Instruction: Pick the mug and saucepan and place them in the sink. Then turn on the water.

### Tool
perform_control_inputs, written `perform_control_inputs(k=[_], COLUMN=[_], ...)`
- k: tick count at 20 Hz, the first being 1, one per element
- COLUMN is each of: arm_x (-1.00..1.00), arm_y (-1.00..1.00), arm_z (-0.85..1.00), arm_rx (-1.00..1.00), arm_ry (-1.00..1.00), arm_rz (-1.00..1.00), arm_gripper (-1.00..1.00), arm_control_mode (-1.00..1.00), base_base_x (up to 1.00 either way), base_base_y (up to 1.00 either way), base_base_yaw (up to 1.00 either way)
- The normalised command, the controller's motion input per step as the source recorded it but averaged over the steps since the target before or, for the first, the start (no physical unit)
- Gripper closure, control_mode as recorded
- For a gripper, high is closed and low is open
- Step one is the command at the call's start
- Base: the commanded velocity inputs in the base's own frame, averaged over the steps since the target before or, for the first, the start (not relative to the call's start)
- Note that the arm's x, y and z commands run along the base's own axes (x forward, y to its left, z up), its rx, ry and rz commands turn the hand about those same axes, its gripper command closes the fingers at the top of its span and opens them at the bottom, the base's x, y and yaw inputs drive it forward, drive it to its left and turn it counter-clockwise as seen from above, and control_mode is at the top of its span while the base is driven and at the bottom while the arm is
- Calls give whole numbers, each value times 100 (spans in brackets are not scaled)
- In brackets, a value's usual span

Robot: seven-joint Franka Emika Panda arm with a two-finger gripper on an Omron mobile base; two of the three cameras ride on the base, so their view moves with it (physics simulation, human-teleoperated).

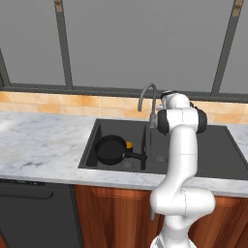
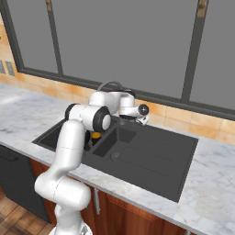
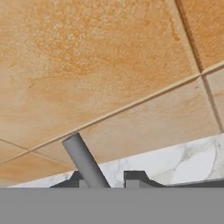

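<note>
The round matte black saucepan [image 1: 112, 148] lies in the dark grey-black rectangular sink [image 1: 92, 140] set in the white marble bench [image 1: 38, 145], with the small dark orange-topped mug [image 1: 129, 144] touching its far-right rim and largely hidden behind it. In the right base view the white arm covers most of the basin, leaving the mug's orange top in view but only a sliver of the saucepan. In the hand view the end effector [image 3: 113, 180], cut off at the frame's bottom, has its dark fingertips [image 3: 135, 178] either side of a grey rod-like tap lever [image 3: 83, 161] before orange wall tiles [image 3: 96, 65]; whether they clench it I cannot tell.

Matte black saucepan [image 1: 111, 149] in a dark matte sink [image 1: 92, 140], white veined marble counter [image 1: 38, 145].
</note>
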Motion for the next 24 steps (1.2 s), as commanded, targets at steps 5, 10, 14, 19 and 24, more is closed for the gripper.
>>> perform_control_inputs(k=[5, 10, 14, 19, 24], arm_x=[0, -12, -13, -20, -17], arm_y=[-1, -9, -8, -9, -2], arm_z=[-21, -34, -26, -24, -25], arm_rx=[9, 19, 19, 20, 17], arm_ry=[0, 0, 1, 6, 7], arm_rz=[-7, -16, -20, -22, -22], arm_gripper=[100, 100, 100, 100, 100], arm_control_mode=[-100, -100, -100, -100, -100], base_base_x=[0, 0, 0, 0, 0], base_base_y=[0, 0, 0, 0, 0], base_base_yaw=[0, 0, 0, 0, 0])
